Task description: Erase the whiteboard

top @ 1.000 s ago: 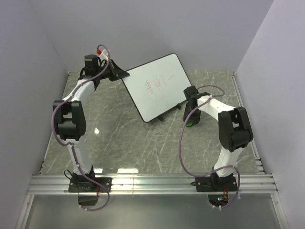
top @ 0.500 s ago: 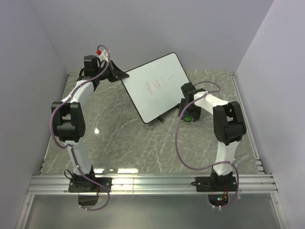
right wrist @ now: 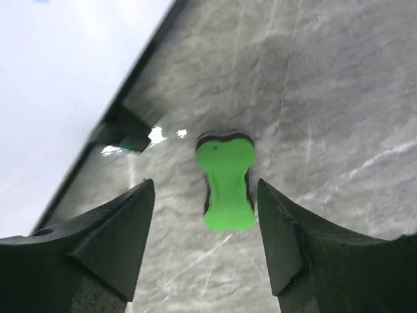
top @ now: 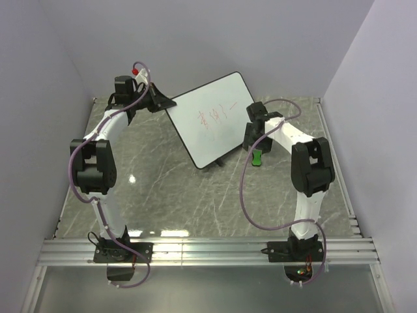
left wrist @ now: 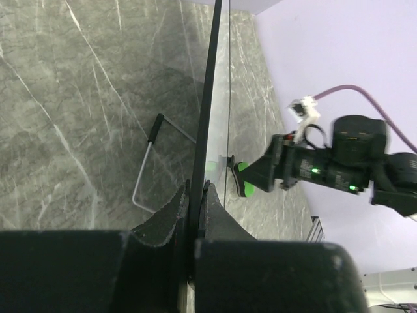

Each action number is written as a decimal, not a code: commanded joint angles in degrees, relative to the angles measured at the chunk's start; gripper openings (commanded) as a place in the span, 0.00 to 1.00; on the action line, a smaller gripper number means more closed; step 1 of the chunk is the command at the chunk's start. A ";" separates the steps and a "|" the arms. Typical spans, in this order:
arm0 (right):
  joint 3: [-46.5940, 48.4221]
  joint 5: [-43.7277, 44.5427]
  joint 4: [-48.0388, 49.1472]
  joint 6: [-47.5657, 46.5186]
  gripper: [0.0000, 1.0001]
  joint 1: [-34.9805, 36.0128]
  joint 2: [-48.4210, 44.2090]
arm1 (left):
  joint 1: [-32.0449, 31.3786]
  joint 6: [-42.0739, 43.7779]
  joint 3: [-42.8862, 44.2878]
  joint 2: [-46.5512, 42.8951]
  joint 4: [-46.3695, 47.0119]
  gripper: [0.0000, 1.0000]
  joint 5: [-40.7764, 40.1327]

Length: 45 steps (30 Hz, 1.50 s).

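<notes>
**Board pinched by its edge, eraser waiting under open jaws**

Your left gripper [left wrist: 195, 195] is clenched on the thin black rim of the whiteboard [top: 212, 127], which runs edge-on straight out from between those jaws and leans tilted on its stand foot [right wrist: 124, 130]. The red writing [top: 212, 117] on its face is not yet wiped.

Your right gripper [right wrist: 203, 189] hangs with its jaws released and holding nothing. The green eraser [right wrist: 226, 182] lies on the marble table [top: 163, 182] beneath the gap between them, nearer the right-hand finger, and the board's lower edge sits off to the left-hand finger's side.

Expect the board to be light, stiff and thin, with a glossy face that offers little grip, so the rim is likely your only sound hold. A push on the face would probably pivot it about that pinch. The eraser looks small and waisted, so take it across the narrow middle.
</notes>
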 commanded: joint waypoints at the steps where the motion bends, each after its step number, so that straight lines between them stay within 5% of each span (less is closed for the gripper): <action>1: 1.63 2.47 -1.96 -1.08 0.70 0.12 3.15 | 0.06 9.07 -0.85 -0.29 -10.10 0.00 -5.80; 11: -4.34 3.36 0.14 -0.73 0.62 -1.28 0.70 | -0.02 10.04 -0.94 -1.35 -11.86 0.00 -6.42; 19: -6.19 2.30 1.02 0.24 0.19 -1.20 0.96 | -0.64 10.13 -0.14 -1.35 -13.01 0.00 -6.94; 21: -5.58 2.30 0.41 -0.03 0.00 -1.20 1.66 | -0.90 10.39 -0.32 -1.52 -13.27 0.00 -6.86; 28: 7.40 -2.88 -4.06 1.37 0.00 -0.76 -3.43 | -2.75 11.72 -3.74 -2.40 -13.27 0.00 -8.53; 34: 25.08 -16.84 -2.08 3.48 0.00 1.52 -2.91 | -4.24 11.80 -3.84 -1.79 -13.45 0.00 -9.06; 45: 50.31 -30.65 -2.32 7.44 0.00 9.79 13.78 | -7.49 13.21 -3.66 -1.87 -14.94 0.00 -11.07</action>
